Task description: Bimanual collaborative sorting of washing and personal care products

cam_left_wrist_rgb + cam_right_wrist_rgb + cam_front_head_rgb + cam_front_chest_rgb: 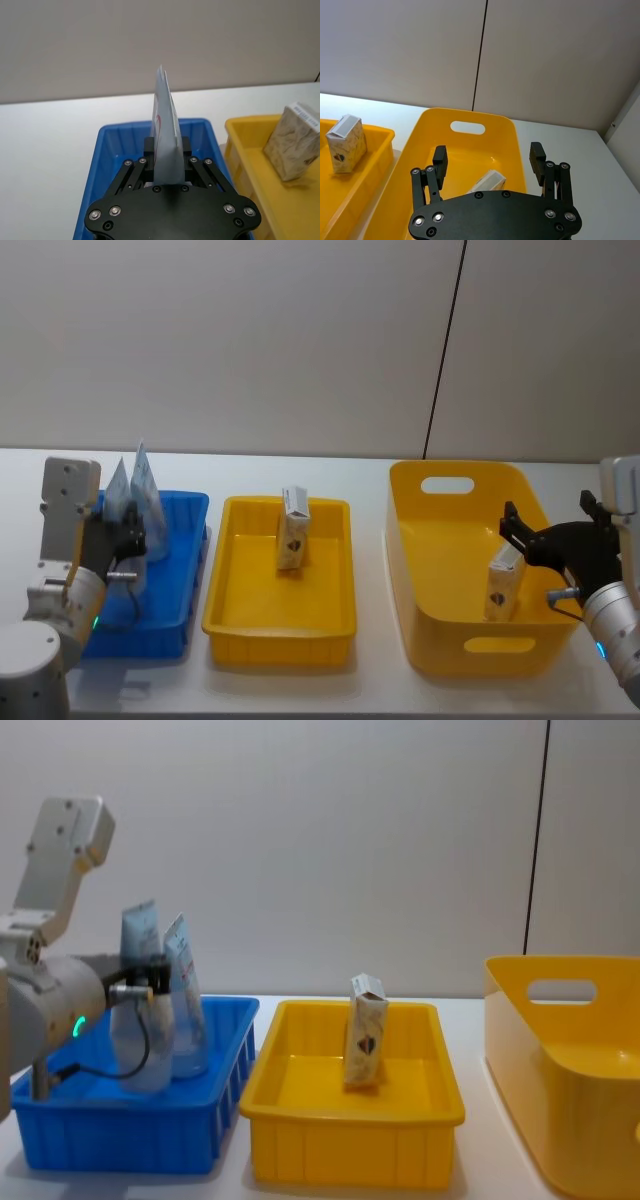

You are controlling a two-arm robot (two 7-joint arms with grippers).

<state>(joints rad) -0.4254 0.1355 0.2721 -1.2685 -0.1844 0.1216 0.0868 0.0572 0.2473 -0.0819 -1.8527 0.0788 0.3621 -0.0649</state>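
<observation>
Two whitish-blue tubes stand upright in the blue bin (178, 585). My left gripper (126, 538) is shut on one tube (165, 131), its fingers (149, 149) pressed flat against the sides; the chest view shows that tube (140, 1020) with the second tube (185, 1010) right beside it. One beige carton (293, 531) stands in the shallow yellow tray (228, 602). Another carton (503, 586) leans inside the deep yellow bin (430, 635). My right gripper (538, 539) hangs open over that bin, just above this carton (488, 180), nothing between its fingers (439, 159).
The three containers sit side by side on a white table (300, 695), the blue bin on the left and the deep bin on the right. A grey wall (300, 340) with a dark vertical seam stands behind. Narrow strips of table separate the containers.
</observation>
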